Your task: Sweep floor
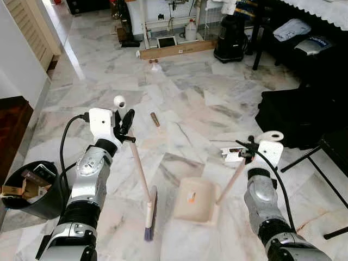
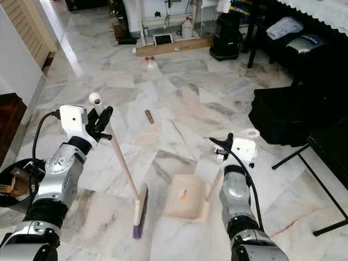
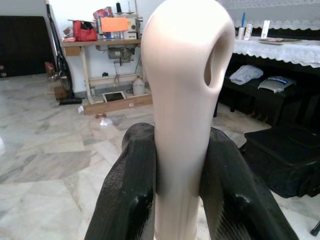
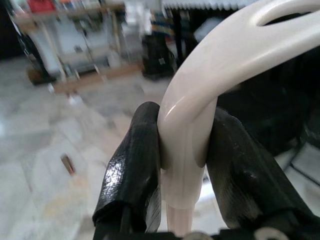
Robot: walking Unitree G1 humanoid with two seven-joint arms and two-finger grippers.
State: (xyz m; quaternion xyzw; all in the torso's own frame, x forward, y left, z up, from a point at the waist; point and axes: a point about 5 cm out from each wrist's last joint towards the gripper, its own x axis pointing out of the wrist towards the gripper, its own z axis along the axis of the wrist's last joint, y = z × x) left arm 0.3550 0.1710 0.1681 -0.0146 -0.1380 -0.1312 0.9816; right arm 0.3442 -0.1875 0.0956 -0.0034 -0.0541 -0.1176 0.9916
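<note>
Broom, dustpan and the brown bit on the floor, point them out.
broom (image 1: 150,211): left eye view, on the head.
dustpan (image 1: 194,199): left eye view, middle of the pan.
brown bit (image 1: 155,119): left eye view, its middle.

I am counting one broom (image 1: 142,179) and one dustpan (image 1: 194,200), one in each of my two grippers, left (image 1: 125,126) and right (image 1: 246,154). One brown scrap (image 1: 155,119) is lying on the floor, and one black bin (image 1: 30,190) is standing nearby.

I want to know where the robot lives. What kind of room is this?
Probably a room in someone's home, maybe a sewing corner: a marble tile floor, a sewing machine table by the wall, and a vacuum cleaner leaning nearby.
</note>
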